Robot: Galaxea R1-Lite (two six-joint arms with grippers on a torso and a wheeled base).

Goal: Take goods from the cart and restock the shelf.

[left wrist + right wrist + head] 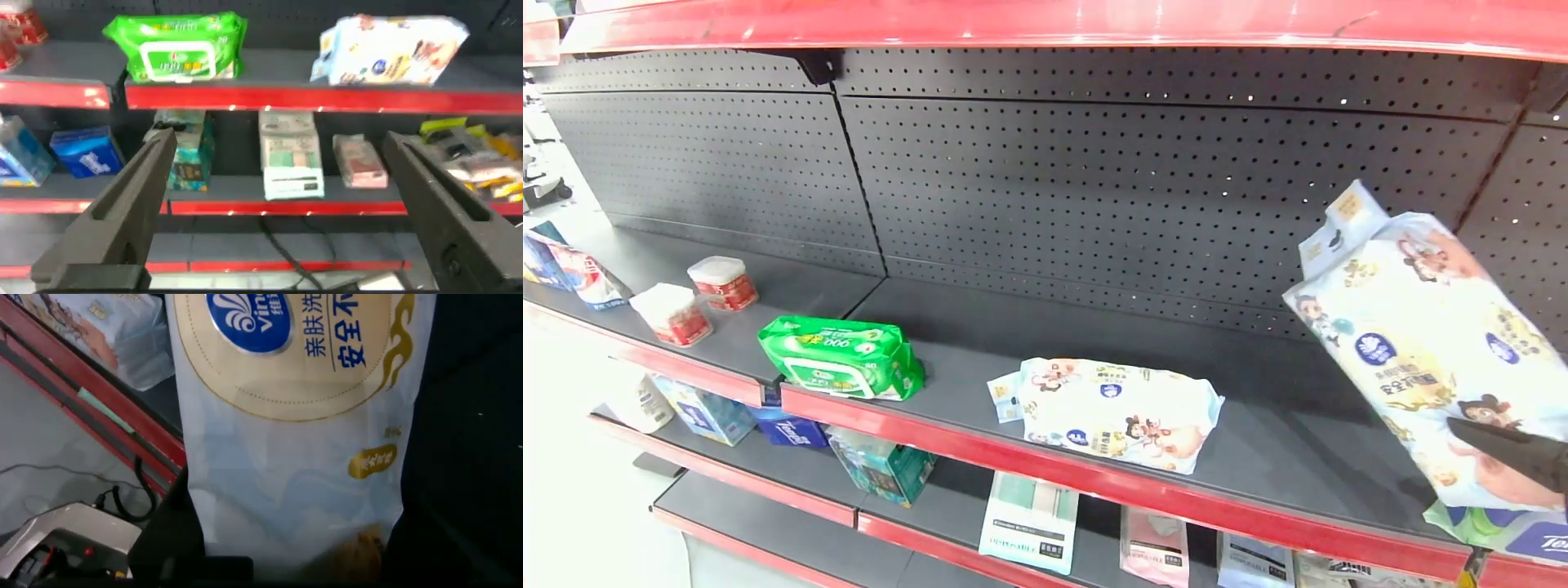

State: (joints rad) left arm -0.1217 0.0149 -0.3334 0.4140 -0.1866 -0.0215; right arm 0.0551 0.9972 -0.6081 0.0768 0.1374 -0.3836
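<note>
My right gripper (1515,453) is shut on a white cartoon-print wipes pack (1429,343), holding it tilted above the right end of the dark shelf (1282,425). In the right wrist view the same pack (302,433) runs between the two dark fingers (176,539). A matching cartoon-print pack (1115,412) lies flat near the shelf's red front lip (1045,465), and it appears in the left wrist view as a pack (392,51) on the upper shelf. My left gripper (278,204) hangs open in front of the shelving, below that level, with nothing between its fingers.
A green wipes pack (841,358) lies left of the cartoon pack. Two red-and-white tubs (698,298) and blue packs (568,269) sit farther left. Lower shelves hold boxes and pouches (1029,523). A perforated back panel (1143,180) closes the rear. Bare shelf lies between the packs.
</note>
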